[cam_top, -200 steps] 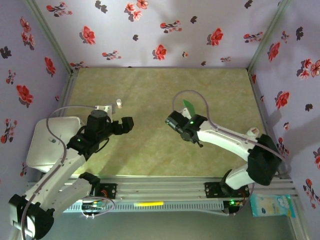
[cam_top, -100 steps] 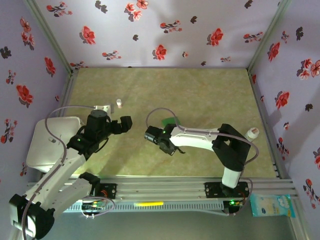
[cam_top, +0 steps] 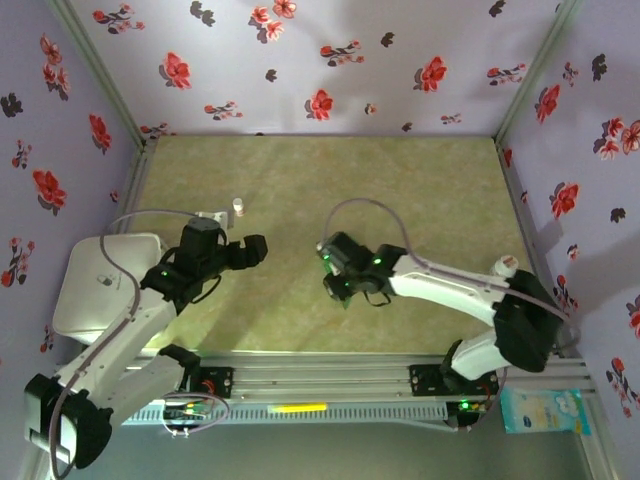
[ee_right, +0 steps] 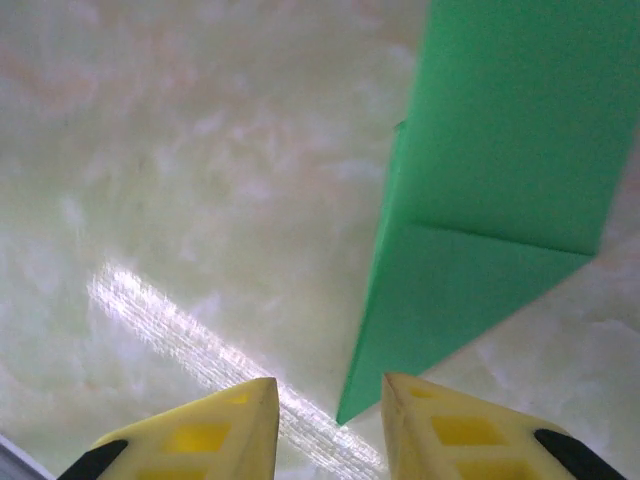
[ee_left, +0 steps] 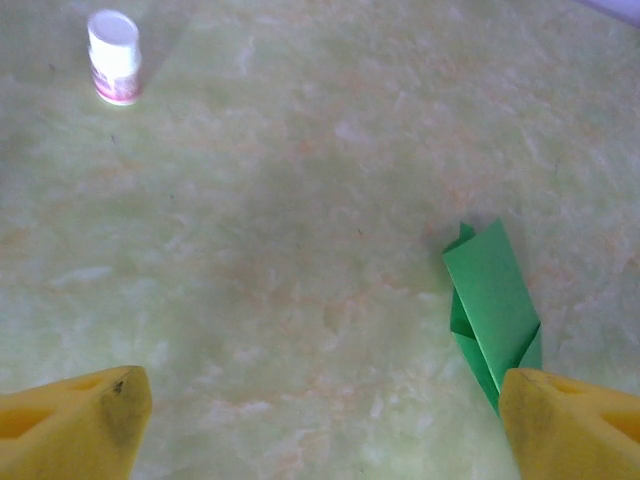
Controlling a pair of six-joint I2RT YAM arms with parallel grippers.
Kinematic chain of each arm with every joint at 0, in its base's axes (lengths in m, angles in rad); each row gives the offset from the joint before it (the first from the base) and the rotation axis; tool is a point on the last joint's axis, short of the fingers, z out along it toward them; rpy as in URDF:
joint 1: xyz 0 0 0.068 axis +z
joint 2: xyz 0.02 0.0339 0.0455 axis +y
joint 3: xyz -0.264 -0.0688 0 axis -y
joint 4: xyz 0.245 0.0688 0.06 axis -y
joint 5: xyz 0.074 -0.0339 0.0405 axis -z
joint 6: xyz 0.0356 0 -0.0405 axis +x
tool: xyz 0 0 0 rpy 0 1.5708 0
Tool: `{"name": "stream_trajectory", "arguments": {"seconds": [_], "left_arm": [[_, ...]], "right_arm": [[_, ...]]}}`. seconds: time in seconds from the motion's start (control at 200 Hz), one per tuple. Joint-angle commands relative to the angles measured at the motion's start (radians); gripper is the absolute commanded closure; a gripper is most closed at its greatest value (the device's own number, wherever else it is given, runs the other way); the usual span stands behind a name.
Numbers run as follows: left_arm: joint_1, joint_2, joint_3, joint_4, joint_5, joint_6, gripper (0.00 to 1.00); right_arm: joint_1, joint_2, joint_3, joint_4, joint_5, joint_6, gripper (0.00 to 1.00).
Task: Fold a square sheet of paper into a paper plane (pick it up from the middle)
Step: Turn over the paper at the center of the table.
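The green paper (ee_left: pixel 490 300), folded into a narrow pointed strip, lies on the tabletop (ee_left: pixel 300 180) near its middle. The right gripper (ee_right: pixel 330 395) hangs just over it, jaws narrowly parted, with the paper's point just ahead of the gap and not clamped. The left gripper (ee_left: pixel 320 385) stands apart from the paper, jaws wide and empty. A small white bottle (ee_left: pixel 113 57) stands well away.

White-black arms (cam_top: pixel 450 290), yellow fingertips (ee_right: pixel 200 440), perhaps grey cables (cam_top: pixel 355 201).

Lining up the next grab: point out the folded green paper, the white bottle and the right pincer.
folded green paper (ee_left: pixel 490 290), left wrist view, middle of its top flap.
white bottle (ee_left: pixel 113 60), left wrist view, its body.
right pincer (ee_right: pixel 328 388), right wrist view, midway between its fingertips.
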Motion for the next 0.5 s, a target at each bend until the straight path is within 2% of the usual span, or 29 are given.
{"name": "stream_trajectory", "arguments": {"seconds": [0.0,0.105,0.185,0.32,0.495], "left_arm": [[0.009,0.030,0.039,0.022,0.067,-0.030,0.13],[0.008,0.063,0.043,0.050,0.108,-0.057,0.16],[0.007,0.084,0.045,0.057,0.122,-0.072,0.18],[0.005,0.107,0.050,0.056,0.128,-0.086,0.24],[0.000,0.129,0.054,0.061,0.137,-0.090,0.26]], "right_arm": [[-0.137,-0.049,-0.109,0.173,-0.177,0.175,0.71],[-0.257,-0.063,-0.190,0.286,-0.315,0.278,0.79],[-0.302,-0.051,-0.218,0.338,-0.373,0.319,0.84],[-0.323,0.010,-0.213,0.346,-0.405,0.346,0.86],[-0.321,0.112,-0.175,0.351,-0.469,0.391,0.88]]}}
